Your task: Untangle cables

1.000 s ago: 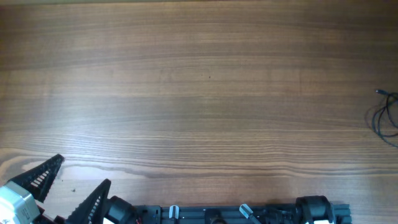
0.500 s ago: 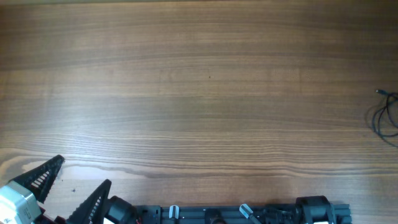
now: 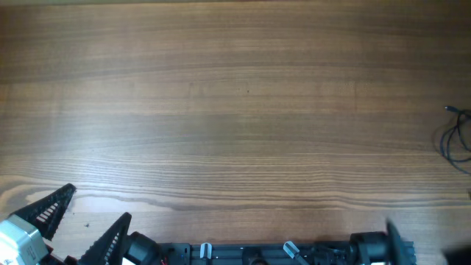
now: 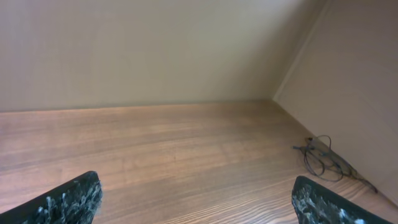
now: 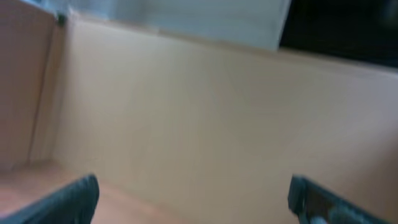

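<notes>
A tangle of thin black cables (image 3: 458, 136) lies at the far right edge of the wooden table (image 3: 243, 110). It also shows in the left wrist view (image 4: 323, 158), near the right wall. My left gripper (image 3: 99, 202) is open and empty at the table's front left corner, far from the cables; its two fingertips frame the left wrist view (image 4: 199, 202). My right gripper (image 5: 193, 196) is open and empty, pointed at a plain wall in a blurred right wrist view. In the overhead view only a dark blurred part of it (image 3: 390, 230) shows at the front right.
The arms' black base rail (image 3: 280, 252) runs along the front edge. In the left wrist view, beige walls (image 4: 186, 50) close off the table's back and right sides.
A dark blurred part of my right arm has come into the overhead view at the front right. My left gripper and the cables have not moved.
</notes>
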{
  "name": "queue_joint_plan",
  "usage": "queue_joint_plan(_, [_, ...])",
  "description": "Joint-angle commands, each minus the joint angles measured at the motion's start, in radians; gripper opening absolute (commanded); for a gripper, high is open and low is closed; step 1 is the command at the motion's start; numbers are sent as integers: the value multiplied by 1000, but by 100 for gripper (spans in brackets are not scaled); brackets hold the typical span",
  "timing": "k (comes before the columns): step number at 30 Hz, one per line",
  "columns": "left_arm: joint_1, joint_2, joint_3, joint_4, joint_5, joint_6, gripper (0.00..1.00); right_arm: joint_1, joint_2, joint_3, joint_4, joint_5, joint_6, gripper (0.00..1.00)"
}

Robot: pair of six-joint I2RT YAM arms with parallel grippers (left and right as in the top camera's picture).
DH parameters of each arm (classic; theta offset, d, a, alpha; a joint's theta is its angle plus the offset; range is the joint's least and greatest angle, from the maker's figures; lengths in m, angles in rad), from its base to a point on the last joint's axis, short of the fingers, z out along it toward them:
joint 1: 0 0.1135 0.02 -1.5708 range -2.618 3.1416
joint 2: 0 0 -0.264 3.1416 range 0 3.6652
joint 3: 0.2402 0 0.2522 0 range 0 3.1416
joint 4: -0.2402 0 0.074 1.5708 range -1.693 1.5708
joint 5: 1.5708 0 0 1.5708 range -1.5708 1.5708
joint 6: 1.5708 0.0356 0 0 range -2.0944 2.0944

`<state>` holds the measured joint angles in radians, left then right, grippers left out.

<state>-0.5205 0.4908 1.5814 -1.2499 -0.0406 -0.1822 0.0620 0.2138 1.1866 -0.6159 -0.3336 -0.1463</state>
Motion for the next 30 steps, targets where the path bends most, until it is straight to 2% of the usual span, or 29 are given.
queue_joint_plan(1, [2,-4,3,4,-10,-9,100,-3,-11,-227,191,-99,45,100])
queue_joint_plan(3, [2,-4,3,3,-10,-9,100,-3,-11,-401,319,-112,48,100])
queue_joint_plan(9, [2,-4,3,3,-10,-9,100,-3,-11,-689,363,-109,73,100])
queue_joint_plan(11, [2,-4,3,3,-10,-9,100,-3,-11,-802,451,-108,109,100])
queue_joint_plan(16, [2,-4,3,-16,-9,-9,100,-3,-10,-935,485,84,217,99])
queue_joint_plan(20, [2,-4,3,-29,-9,-10,99,-3,-10,-1036,501,289,403,100])
queue_joint_plan(25, [2,-4,3,-31,-8,-10,100,-3,-10,-1097,511,312,442,100])
queue_joint_plan(28, [2,-4,3,-31,-10,-9,100,-3,-10,-1096,394,311,439,100])
queue_joint_plan(30, [2,-4,3,-31,-9,-9,100,-3,-1,-1096,397,312,438,100])
